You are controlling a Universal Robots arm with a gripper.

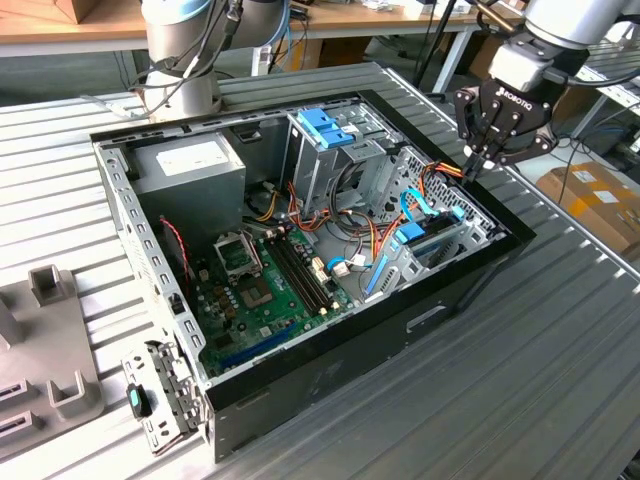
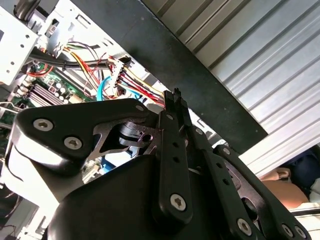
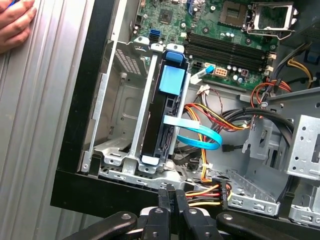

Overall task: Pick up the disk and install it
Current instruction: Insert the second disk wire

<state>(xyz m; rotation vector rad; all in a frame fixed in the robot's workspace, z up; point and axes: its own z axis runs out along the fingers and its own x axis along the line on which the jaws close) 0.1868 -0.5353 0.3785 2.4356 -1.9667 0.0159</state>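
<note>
The disk [image 3: 159, 125], a dark drive with bright blue plastic at its end, stands on edge inside the metal bay at the front corner of the open computer case [image 1: 470, 290]. The exterior view has the disk [image 1: 428, 245] low in the case toward the exterior view's right. My gripper [image 1: 470, 166] hangs just above the case's rim over that corner, nearly shut, with coloured power wires between its fingers. In both wrist views the black fingertips [image 3: 172, 194] close, clear of the disk, on the bundle of coloured power wires [image 2: 120, 75].
A grey drive cage with a blue top [image 1: 325, 130] stands upright mid-case, beside the motherboard [image 1: 260, 290] and power supply [image 1: 190, 165]. A light-blue flat cable [image 3: 200, 140] loops off the disk bay. A person's hand [image 3: 15, 25] rests on the slatted table. Grey fixtures [image 1: 50, 340] sit at the exterior view's left.
</note>
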